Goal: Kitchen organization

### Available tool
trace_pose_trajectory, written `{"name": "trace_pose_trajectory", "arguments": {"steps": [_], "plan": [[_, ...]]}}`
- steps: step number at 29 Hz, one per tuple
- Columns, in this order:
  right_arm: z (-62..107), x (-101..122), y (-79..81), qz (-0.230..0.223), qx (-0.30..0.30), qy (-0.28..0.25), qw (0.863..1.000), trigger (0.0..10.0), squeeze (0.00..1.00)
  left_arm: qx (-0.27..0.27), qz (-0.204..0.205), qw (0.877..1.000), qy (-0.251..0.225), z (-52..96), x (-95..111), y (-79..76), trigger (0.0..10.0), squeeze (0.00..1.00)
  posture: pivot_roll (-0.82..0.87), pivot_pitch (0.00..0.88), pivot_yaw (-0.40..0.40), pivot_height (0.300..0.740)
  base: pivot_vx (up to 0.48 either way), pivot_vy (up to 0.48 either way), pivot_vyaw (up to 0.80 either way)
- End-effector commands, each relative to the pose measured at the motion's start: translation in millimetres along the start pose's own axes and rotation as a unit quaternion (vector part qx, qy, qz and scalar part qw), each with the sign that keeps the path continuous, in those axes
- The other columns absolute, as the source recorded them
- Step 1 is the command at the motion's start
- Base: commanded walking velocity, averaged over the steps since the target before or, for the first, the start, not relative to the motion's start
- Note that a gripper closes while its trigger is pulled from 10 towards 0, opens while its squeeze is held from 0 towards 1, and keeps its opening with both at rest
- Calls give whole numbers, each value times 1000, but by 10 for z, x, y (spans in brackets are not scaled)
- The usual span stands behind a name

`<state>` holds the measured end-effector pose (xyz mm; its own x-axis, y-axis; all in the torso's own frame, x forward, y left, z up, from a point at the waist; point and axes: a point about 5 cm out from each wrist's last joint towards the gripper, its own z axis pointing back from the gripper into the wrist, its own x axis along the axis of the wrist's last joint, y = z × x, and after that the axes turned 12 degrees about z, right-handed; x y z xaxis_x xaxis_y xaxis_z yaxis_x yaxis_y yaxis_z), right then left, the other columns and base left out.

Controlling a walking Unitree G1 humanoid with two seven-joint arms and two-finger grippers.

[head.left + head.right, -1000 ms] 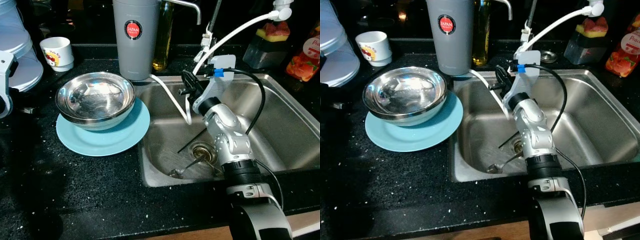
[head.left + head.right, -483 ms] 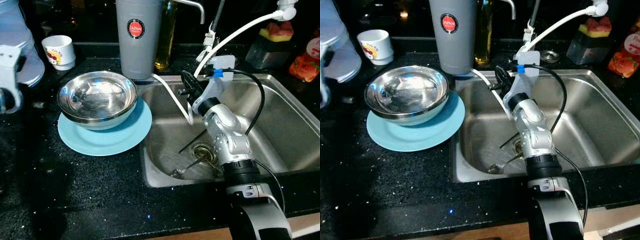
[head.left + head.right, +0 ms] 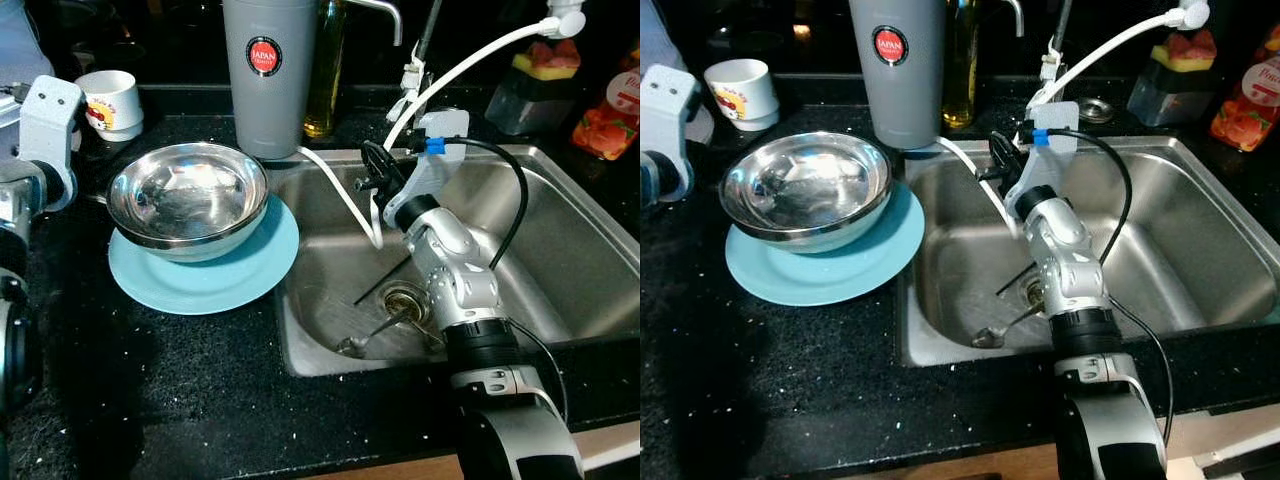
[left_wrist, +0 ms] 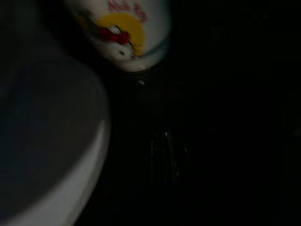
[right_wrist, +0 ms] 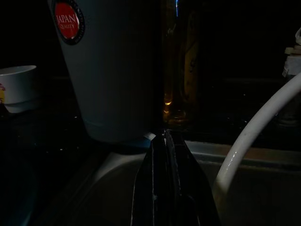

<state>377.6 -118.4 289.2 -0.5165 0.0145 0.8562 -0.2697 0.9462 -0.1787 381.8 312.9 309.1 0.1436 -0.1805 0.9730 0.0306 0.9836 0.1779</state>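
A steel bowl (image 3: pixel 188 198) sits on a light blue plate (image 3: pixel 215 285) on the black counter, left of the sink (image 3: pixel 570 280). Behind them are a white printed cup (image 3: pixel 112 103) and a tall grey tumbler (image 3: pixel 268 75). My right gripper (image 3: pixel 373 168) hovers over the sink's back left corner, shut and holding nothing, and points at the tumbler (image 5: pixel 108 70). My left arm (image 3: pixel 45 125) is raised at the far left beside the bowl. In the dim wrist view the left gripper (image 4: pixel 167 157) looks shut, with the cup (image 4: pixel 124 28) just beyond it.
A spoon (image 3: pixel 372 335) and a dark utensil lie by the sink drain (image 3: pixel 405 298). A white hose (image 3: pixel 470 62) arcs over the sink. An oil bottle (image 3: pixel 323 80) stands by the tumbler. A juice bottle (image 3: pixel 608 105) and a sponge holder (image 3: pixel 535 85) stand at back right.
My left arm has risen and moved in from the left edge toward the cup. The right arm has stayed in place. The camera has shifted slightly.
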Motion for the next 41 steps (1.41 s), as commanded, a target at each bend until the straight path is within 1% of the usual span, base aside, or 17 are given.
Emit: {"name": "trace_pose_trajectory", "arguments": {"steps": [1, 2, 3, 10, 12, 14, 19, 22, 23, 27, 29, 31, 32, 34, 35, 40, 41], "plan": [[-5, 14, 21, -3, 0, -8, 1000, 10000, 0, 12, -23, 1000, -3, 15, 6, 23, 10000, 0, -24, 126, -20, 740, 0, 0, 0], [-5, 14, 23, -3, 0, -8, 1000, 10000, 0, 12, -21, 1000, -9, 14, 13, 14, 10000, 0, -24, 126, -20, 740, 0, 0, 0], [-2, 10, 31, -5, -1, -9, 1000, 10000, 0, 13, -30, 999, -43, 18, 61, -17, 10000, 1000, -18, 118, -16, 740, 0, 0, 0], [2, 4, 52, -9, 2, -9, 1000, 10000, 0, 34, -28, 996, -81, 42, 116, -28, 10000, 1000, -10, 107, -13, 740, 0, 0, 0], [17, -10, 54, -10, 6, -8, 1000, 10000, 0, 52, -28, 994, -93, 52, 124, -41, 10000, 1000, -4, 103, -13, 740, 0, 0, 0], [27, -17, 39, -8, 4, -7, 1000, 10000, 0, 61, -41, 993, -92, 57, 104, -53, 10000, 1000, -4, 103, -13, 740, 0, 0, 0], [48, -18, -11, -5, -4, -6, 1000, 10000, 0, 77, -36, 991, -99, 88, 36, -61, 10000, 1000, -2, 105, -4, 740, 0, 0, 0], [68, -25, -34, -4, -8, -5, 1000, 10000, 0, 108, -40, 988, -103, 120, -42, -67, 10000, 1000, 2, 107, 4, 740, 0, 0, 0], [75, -26, -37, -3, -9, -5, 1000, 10000, 0, 115, -40, 987, -104, 132, -60, -86, 10000, 0, 2, 107, 4, 740, 0, 0, 0], [88, -29, -37, -2, -9, -4, 1000, 10000, 0, 131, -36, 985, -103, 166, -117, -99, 10000, 0, 3, 113, 9, 740, 0, 0, 0], [92, -30, -39, -2, -9, -4, 1000, 10000, 0, 129, -37, 986, -97, 168, -150, -103, 10000, 0, 3, 114, 10, 740, 0, 0, 0], [97, -29, -43, -1, -10, -4, 1000, 10000, 0, 108, -18, 990, -86, 158, -232, -128, 10000, 0, 2, 116, 13, 740, 0, 0, 0], [97, -29, -43, -1, -10, -4, 1000, 10000, 0, 108, -18, 990, -86, 158, -232, -128, 10000, 0, 2, 116, 13, 740, 0, 0, 0], [99, -24, -51, 0, -11, -4, 1000, 10000, 0, 89, 5, 993, -73, 154, -298, -146, 10000, 0, 0, 118, 17, 740, 0, 0, 0], [106, -17, -64, 2, -12, -4, 1000, 10000, 0, 76, 47, 995, -48, 167, -404, -120, 10000, 0, -1, 120, 20, 740, 0, 0, 0], [119, -17, -64, 5, -12, -3, 1000, 10000, 0, 66, 83, 994, -19, 207, -510, -46, 10000, 0, -2, 123, 21, 740, 0, 0, 0], [119, -17, -64, 5, -12, -3, 1000, 10000, 0, 66, 83, 994, -19, 207, -510, -46, 10000, 0, -2, 123, 21, 740, 0, 0, 0]]}}
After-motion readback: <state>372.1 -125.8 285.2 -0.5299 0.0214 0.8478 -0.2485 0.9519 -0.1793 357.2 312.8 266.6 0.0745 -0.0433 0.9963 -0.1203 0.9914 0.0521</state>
